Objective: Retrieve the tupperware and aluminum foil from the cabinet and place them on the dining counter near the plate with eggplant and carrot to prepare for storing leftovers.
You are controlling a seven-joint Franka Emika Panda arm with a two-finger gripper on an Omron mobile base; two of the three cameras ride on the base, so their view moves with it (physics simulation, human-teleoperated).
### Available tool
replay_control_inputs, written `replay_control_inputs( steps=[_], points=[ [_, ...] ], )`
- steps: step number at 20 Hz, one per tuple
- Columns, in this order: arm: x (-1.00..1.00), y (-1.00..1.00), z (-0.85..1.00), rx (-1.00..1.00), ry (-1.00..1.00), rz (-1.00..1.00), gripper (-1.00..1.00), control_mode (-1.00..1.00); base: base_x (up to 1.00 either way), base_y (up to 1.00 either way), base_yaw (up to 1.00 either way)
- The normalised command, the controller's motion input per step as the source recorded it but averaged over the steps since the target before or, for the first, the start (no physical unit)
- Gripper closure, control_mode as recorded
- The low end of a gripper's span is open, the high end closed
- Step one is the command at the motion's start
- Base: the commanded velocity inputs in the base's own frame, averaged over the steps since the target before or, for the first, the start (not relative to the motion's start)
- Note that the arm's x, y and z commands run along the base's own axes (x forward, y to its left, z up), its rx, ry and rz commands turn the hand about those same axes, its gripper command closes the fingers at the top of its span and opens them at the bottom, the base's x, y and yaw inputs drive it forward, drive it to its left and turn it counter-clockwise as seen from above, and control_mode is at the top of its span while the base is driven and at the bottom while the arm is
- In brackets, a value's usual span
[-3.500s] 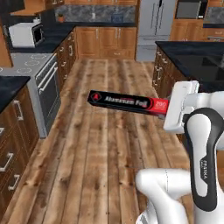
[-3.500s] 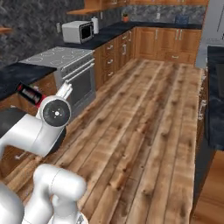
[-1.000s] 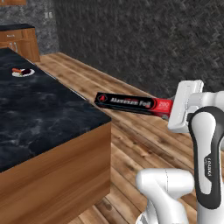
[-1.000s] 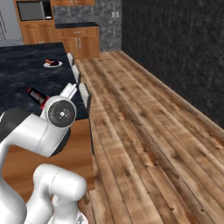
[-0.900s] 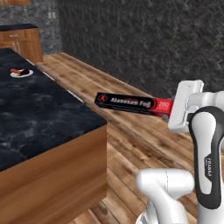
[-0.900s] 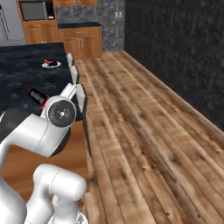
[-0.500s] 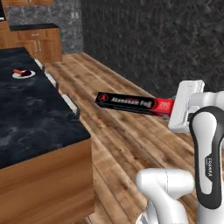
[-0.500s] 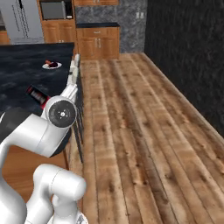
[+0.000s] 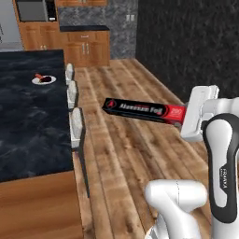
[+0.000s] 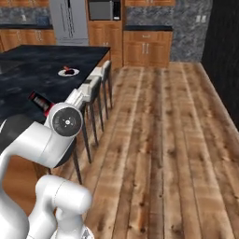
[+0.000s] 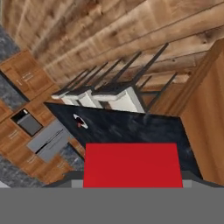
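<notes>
The aluminum foil (image 9: 142, 110), a long slim black box with white lettering and a red end, is carried level in the air above the wooden floor (image 9: 121, 154), off the right side of the worktop and roughly level with its near end; its red end sits in the gripper (image 9: 183, 116), whose jaws pinch the box across its narrow section, while the black end projects freely toward the worktop. In the hand view the red end (image 11: 132, 165) lies directly ahead of the gripper. As a carton it is judged light and stiff, with smooth faces that could slide between the pads; held at one end, its long overhang is likely to lever and swing, so a hold nearer mid-length would be steadier, and firm squeezing risks denting the walls. The dining worktop (image 9: 28, 121), a black marble-look slab on a wooden base, carries the plate with eggplant and carrot (image 9: 43, 79) toward its far right edge, well apart from the box. White-seated stools (image 9: 75, 123) line that right edge. Wooden cabinets (image 9: 86, 46) and a microwave (image 9: 31, 9) stand at the far wall.
</notes>
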Motion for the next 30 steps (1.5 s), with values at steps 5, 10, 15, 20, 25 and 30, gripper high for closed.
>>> replay_control_inputs(
  steps=[5,10,15,20,25,30],
  points=[
    [0.0,0.0,0.0,0.0,0.0,0.0,1.0,1.0,0.88,-0.84,0.52],
    [0.0,0.0,0.0,0.0,0.0,0.0,1.0,1.0,0.88,-0.8,0.55],
    [0.0,0.0,0.0,0.0,0.0,0.0,1.0,1.0,0.91,-0.78,0.55],
    [0.0,0.0,0.0,0.0,0.0,0.0,1.0,1.0,0.93,-0.78,0.55],
    [0.0,0.0,0.0,0.0,0.0,0.0,1.0,1.0,0.92,-0.81,0.54],
    [0.0,0.0,0.0,0.0,0.0,0.0,1.0,1.0,0.87,-0.9,0.51]
  ],
)
